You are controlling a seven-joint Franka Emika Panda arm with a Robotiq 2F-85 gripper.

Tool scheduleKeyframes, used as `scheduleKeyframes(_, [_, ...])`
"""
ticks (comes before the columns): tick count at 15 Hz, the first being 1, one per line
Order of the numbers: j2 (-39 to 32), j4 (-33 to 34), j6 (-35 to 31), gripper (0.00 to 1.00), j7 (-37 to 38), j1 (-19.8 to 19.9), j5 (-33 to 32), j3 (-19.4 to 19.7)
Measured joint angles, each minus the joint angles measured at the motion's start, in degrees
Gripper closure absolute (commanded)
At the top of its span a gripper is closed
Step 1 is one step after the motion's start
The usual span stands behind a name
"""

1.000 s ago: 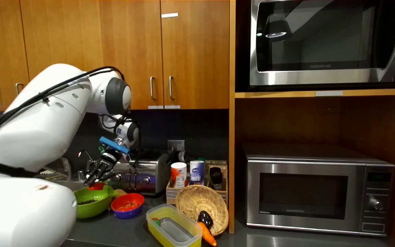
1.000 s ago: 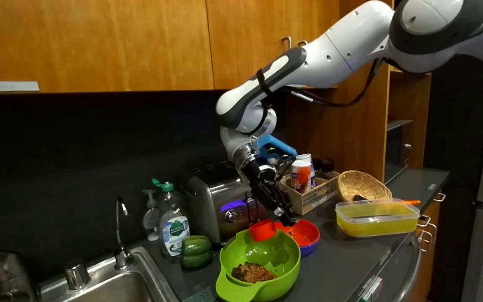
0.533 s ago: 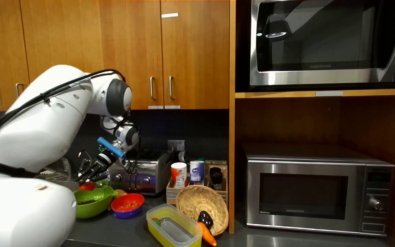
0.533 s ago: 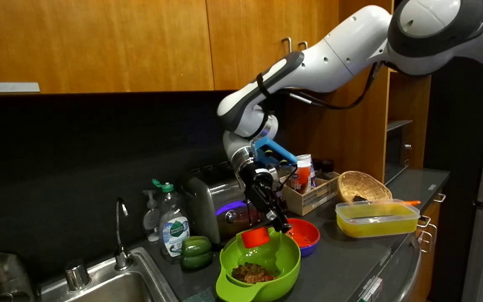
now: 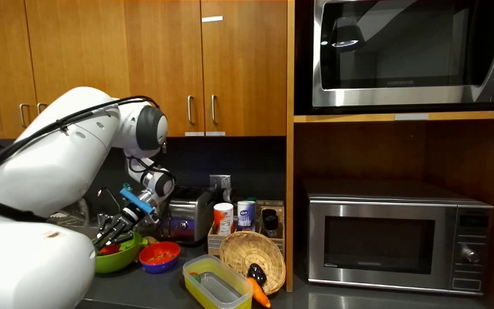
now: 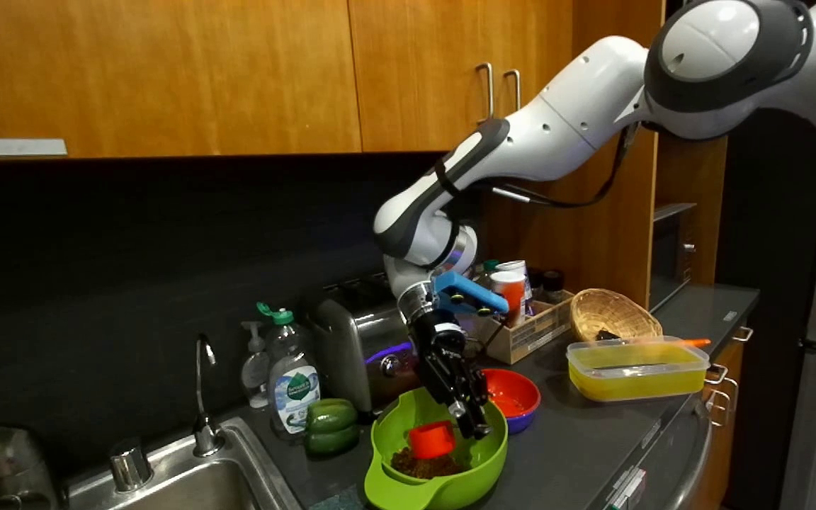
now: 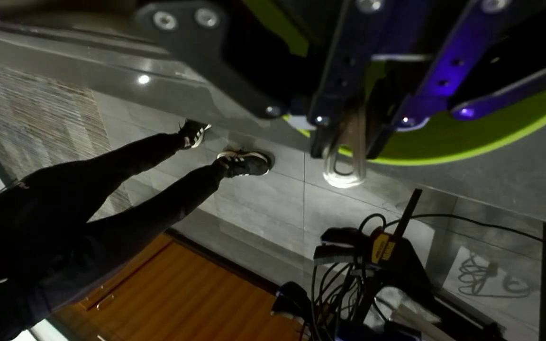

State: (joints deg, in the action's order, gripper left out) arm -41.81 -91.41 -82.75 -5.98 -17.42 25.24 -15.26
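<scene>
My gripper (image 7: 343, 142) is shut on the handle (image 7: 345, 177) of a red measuring cup; the handle's looped end sticks out past the fingertips in the wrist view. The red cup (image 6: 431, 440) sits low inside the green bowl (image 6: 408, 492), tilted, just over a heap of brown bits (image 6: 415, 466). Whether the cup touches the bits I cannot tell. In an exterior view the cup (image 5: 109, 249) is partly hidden behind the gripper's fingers. Right beside the green bowl stands a red bowl (image 5: 172, 248) with a purple underside, some small bits in it.
A toaster (image 6: 351, 333) is close behind the arm. Dish soap (image 6: 295, 389), a green pepper (image 6: 331, 425) and the sink (image 6: 266, 467) lie to one side. Opposite are a yellow container (image 6: 638, 382), a basket (image 5: 253, 249) and a wooden crate (image 6: 532, 336). A person's legs (image 7: 159, 156) show below.
The arm has come down, and the red cup has dropped from above the green bowl's rim to inside it, close to the brown bits. The grip on its handle stays the same.
</scene>
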Motion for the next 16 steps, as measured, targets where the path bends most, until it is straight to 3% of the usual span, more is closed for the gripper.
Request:
scheduleKeyframes(9, [-0.9,-7.0,-22.0,0.95,4.3,-3.1,4.5,-2.2])
scheduleKeyframes(16, [2.9,-13.8,-30.0,0.95,5.8,-2.5,6.5,-3.3])
